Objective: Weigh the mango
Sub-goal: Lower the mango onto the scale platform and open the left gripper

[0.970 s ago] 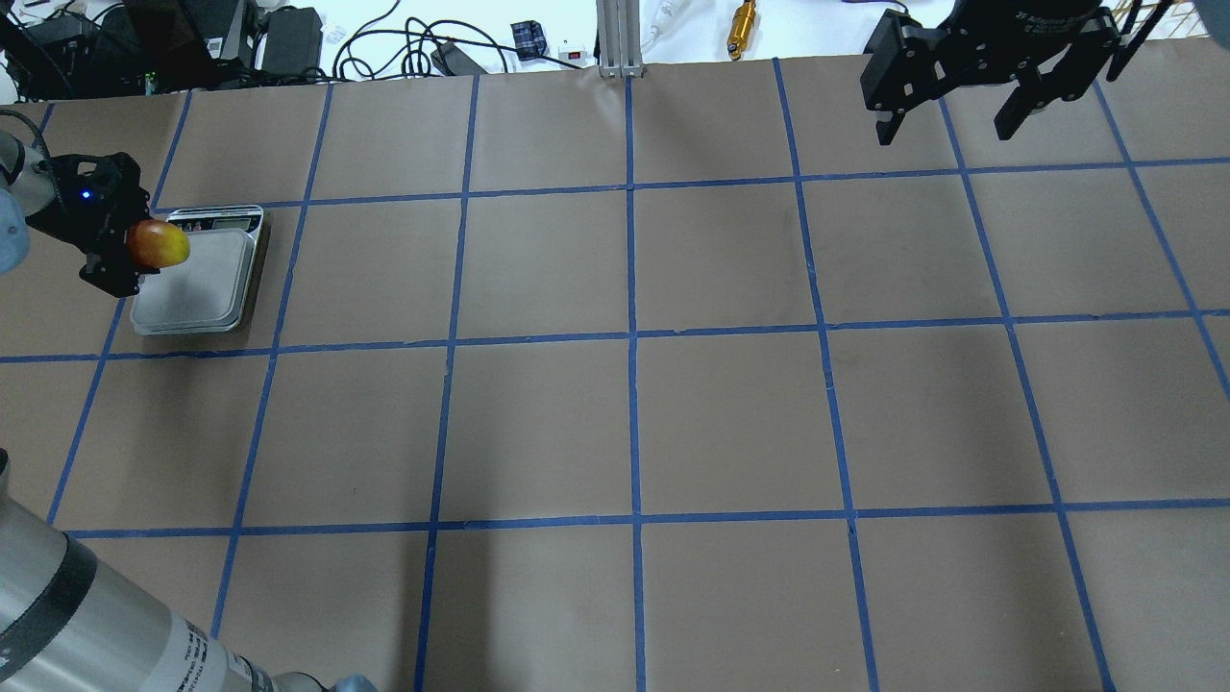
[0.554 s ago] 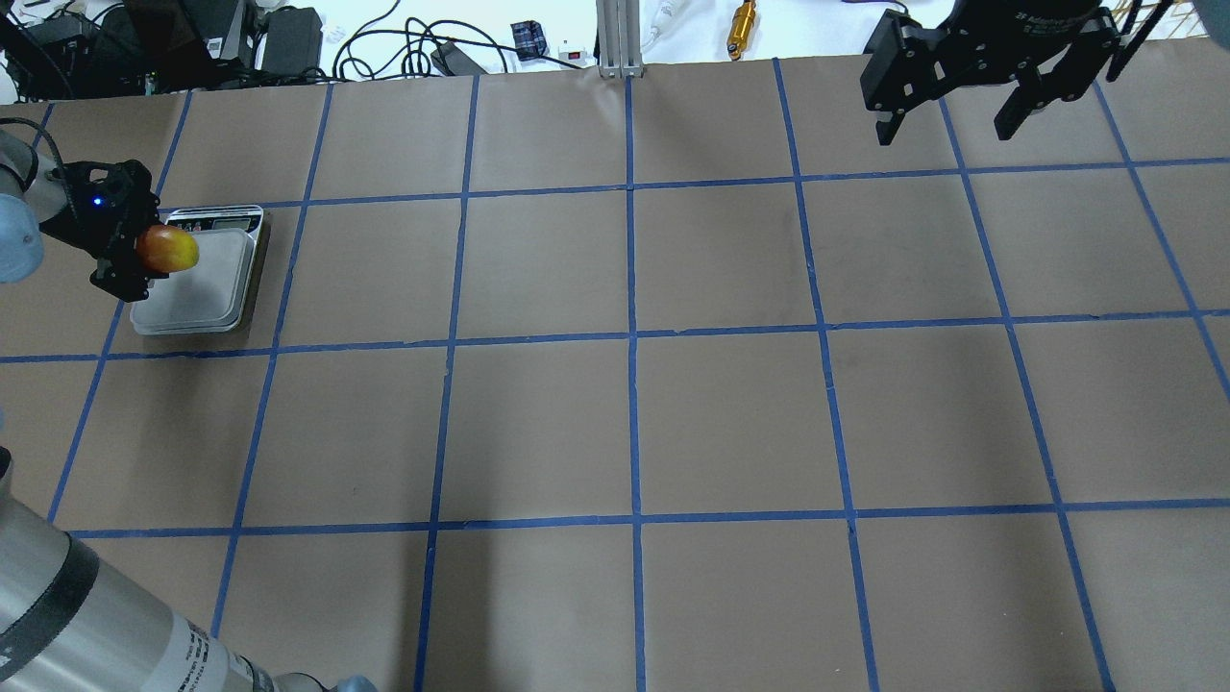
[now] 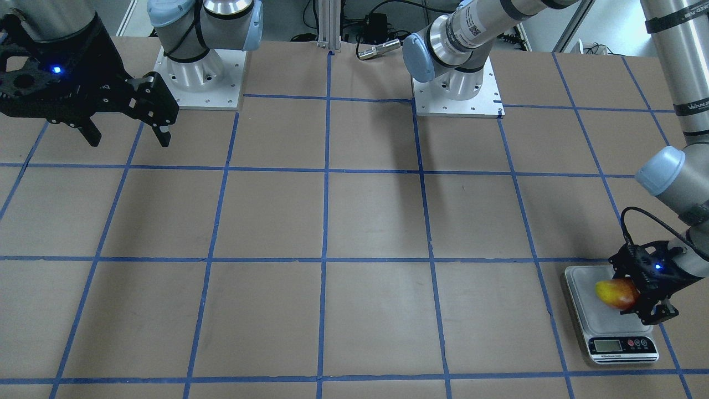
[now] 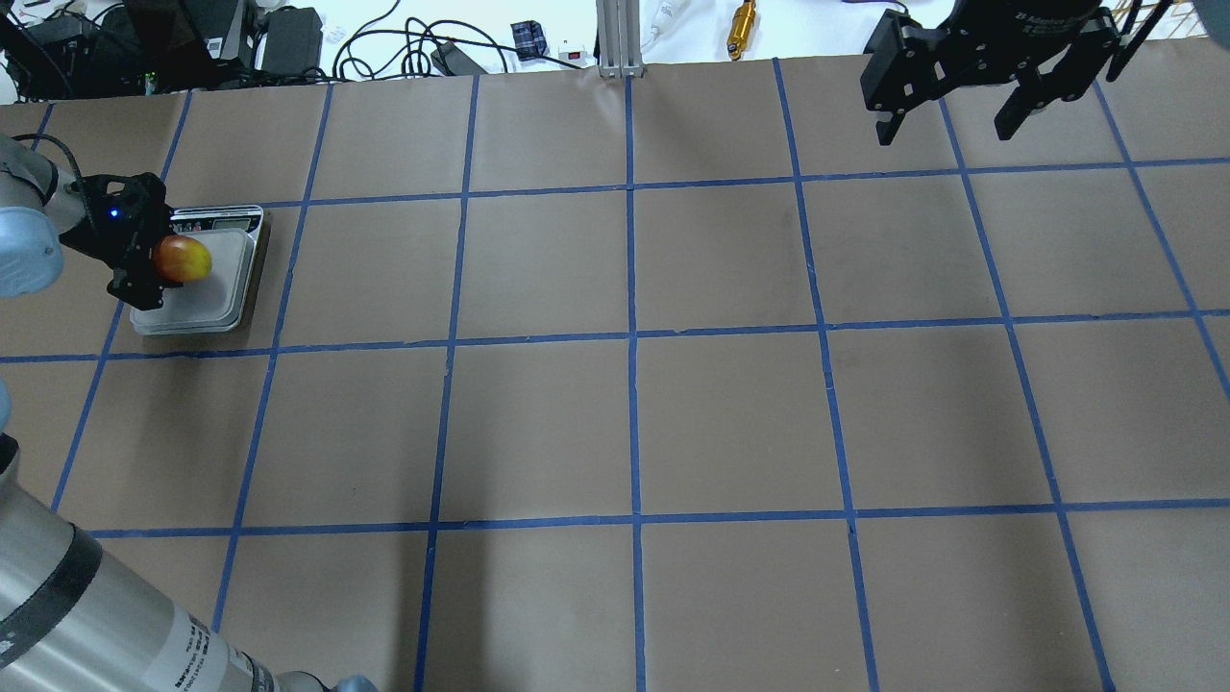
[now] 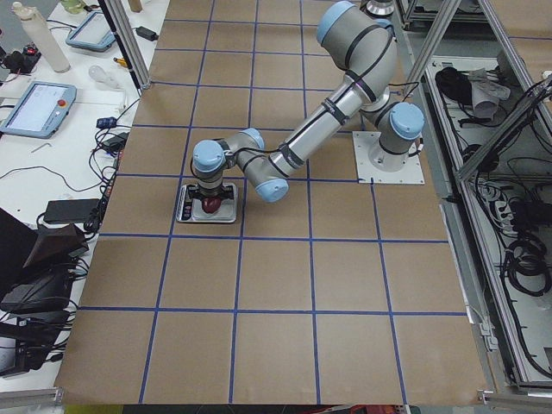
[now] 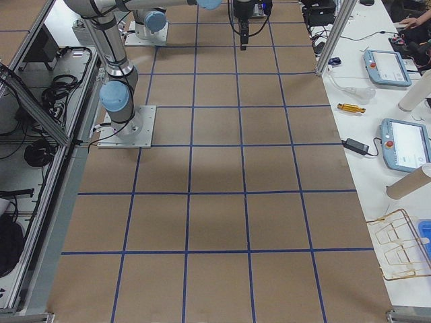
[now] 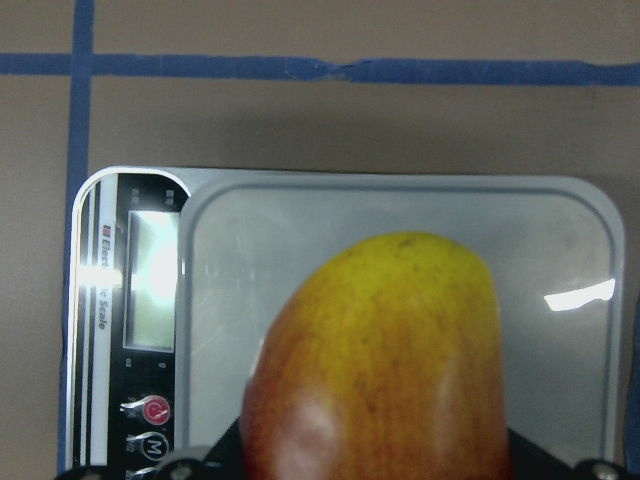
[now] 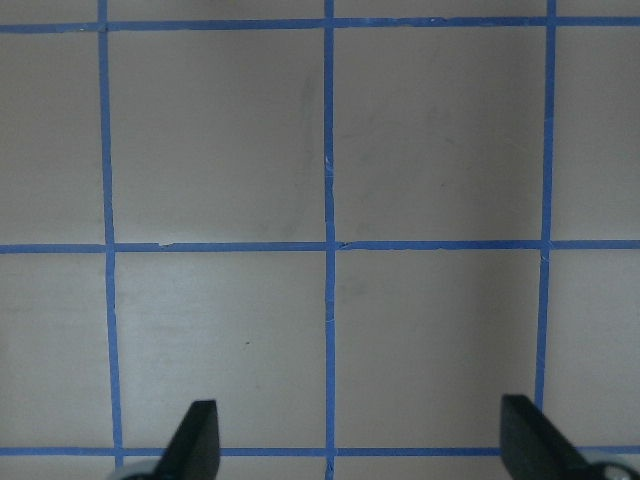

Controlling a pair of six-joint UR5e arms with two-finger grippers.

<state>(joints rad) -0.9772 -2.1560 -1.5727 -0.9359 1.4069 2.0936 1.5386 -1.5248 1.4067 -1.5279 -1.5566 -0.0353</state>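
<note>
Overhead exterior view, far left: the left tool (image 4: pixel 154 262) is clamped on the mango (image 4: pixel 185 259), its 2 fingers pressed to the fruit's red-orange end while the yellow end points away from the wrist. The mango sits over the near-left part of the platform (image 4: pixel 213 288) of a digital scale (image 4: pixel 240 317), and the left wrist view shows it low over the grey plate; whether it touches the plate cannot be told. The scale's display (image 4: pixel 227 223) lies along the edge farthest from the robot. The scale rests on the tabletop (image 4: pixel 634 423), brown paper crossed by a grid of blue tape (image 4: pixel 631 259). Far right, near the back edge, the right tool (image 4: pixel 944 133) hangs above the paper with its 2 fingers spread wide apart and nothing between them.
</note>
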